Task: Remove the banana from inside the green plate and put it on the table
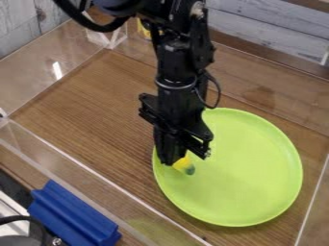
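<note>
The green plate (pixel 257 168) lies on the right half of the table (pixel 90 106). My gripper (pixel 186 163) points straight down into the plate's left part, with its black fingers together. Only a small yellow and dark bit of the banana (pixel 188 171) peeks out at the fingertips, on the plate's floor. The fingers hide the rest of it. The gripper is not holding the banana.
Clear acrylic walls (pixel 38 67) ring the wooden top. A blue block (pixel 71 216) sits outside the front wall at the lower left. Bare wood lies to the left of and behind the plate.
</note>
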Action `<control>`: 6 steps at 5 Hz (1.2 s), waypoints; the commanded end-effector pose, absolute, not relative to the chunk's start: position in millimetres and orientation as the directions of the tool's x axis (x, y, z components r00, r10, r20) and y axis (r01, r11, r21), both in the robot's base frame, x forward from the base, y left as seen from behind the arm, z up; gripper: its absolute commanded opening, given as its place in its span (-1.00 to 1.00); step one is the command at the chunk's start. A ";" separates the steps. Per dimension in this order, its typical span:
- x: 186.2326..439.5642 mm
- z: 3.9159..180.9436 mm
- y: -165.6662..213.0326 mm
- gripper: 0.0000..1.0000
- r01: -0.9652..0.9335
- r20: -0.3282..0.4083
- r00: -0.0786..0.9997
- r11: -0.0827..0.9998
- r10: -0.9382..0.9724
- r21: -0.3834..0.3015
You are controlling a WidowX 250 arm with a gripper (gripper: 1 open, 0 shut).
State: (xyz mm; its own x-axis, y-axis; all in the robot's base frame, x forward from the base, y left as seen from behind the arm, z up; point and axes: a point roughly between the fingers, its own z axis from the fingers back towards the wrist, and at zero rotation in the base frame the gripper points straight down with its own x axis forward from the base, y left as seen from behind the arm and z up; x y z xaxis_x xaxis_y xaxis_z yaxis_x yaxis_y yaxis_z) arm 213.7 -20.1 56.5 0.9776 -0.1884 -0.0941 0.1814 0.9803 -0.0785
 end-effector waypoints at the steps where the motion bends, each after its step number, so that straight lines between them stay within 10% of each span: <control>1: 224.6 74.4 -14.9 -1.00 0.186 -0.024 0.982 0.981 -0.188 -0.062; 2: 225.5 73.8 -11.3 1.00 0.187 -0.028 0.982 0.981 -0.189 -0.059; 3: 226.3 69.1 -10.0 1.00 0.188 -0.030 0.981 0.980 -0.190 -0.059; 4: 226.4 71.3 -8.0 -1.00 0.191 -0.032 0.981 0.980 -0.193 -0.056; 5: 226.7 72.4 -6.1 -1.00 0.193 -0.034 0.980 0.980 -0.195 -0.052; 6: 227.4 68.9 -4.2 1.00 0.193 -0.037 0.980 0.980 -0.195 -0.051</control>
